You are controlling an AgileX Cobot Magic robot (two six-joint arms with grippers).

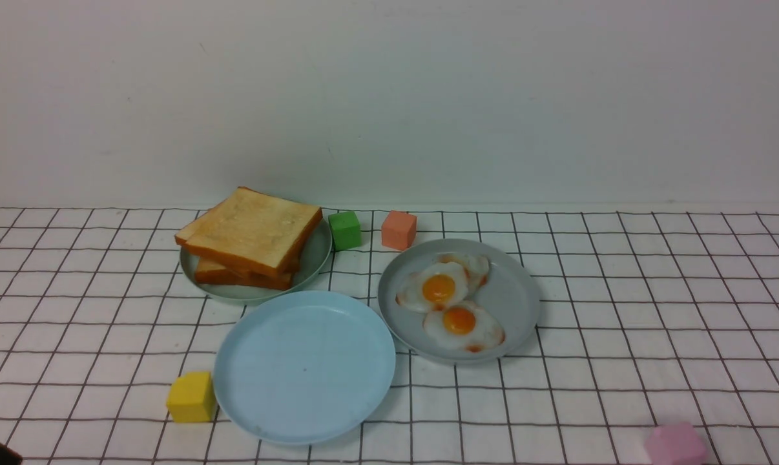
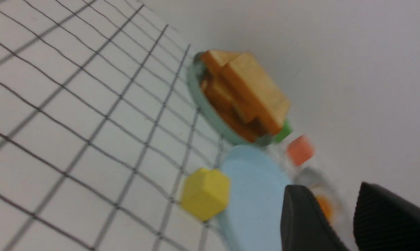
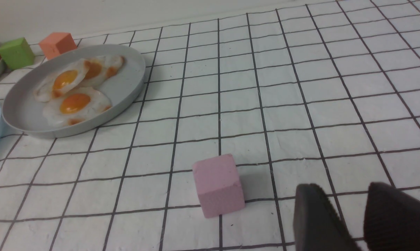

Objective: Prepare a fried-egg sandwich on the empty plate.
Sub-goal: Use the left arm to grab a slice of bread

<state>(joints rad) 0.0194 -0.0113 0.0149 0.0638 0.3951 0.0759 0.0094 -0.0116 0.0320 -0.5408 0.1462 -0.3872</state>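
So the biggest thing here is the worktop with its black grid, and the widest plate on it is the pale blue plate, bare, so no sandwich started yet. Next is the grey plate, touching or nearly touching the blue one on its right, fried eggs on it. Behind the blue one and a bit left sits the smaller grey-green plate with the toast slices in a crooked heap

Now the hands: left hand has its fingers parted with nothing between them, same deal with the right hand, neither spread super wide as far as I can tell

IMO the first move is bread, and what matters is that the toast lies ahead of the left hand and off to its right, past the yellow block, so the left arm is nearer. Top slice sits askew, so I'd turn the fingers to match its edges, otherwise the slice underneath might come along too
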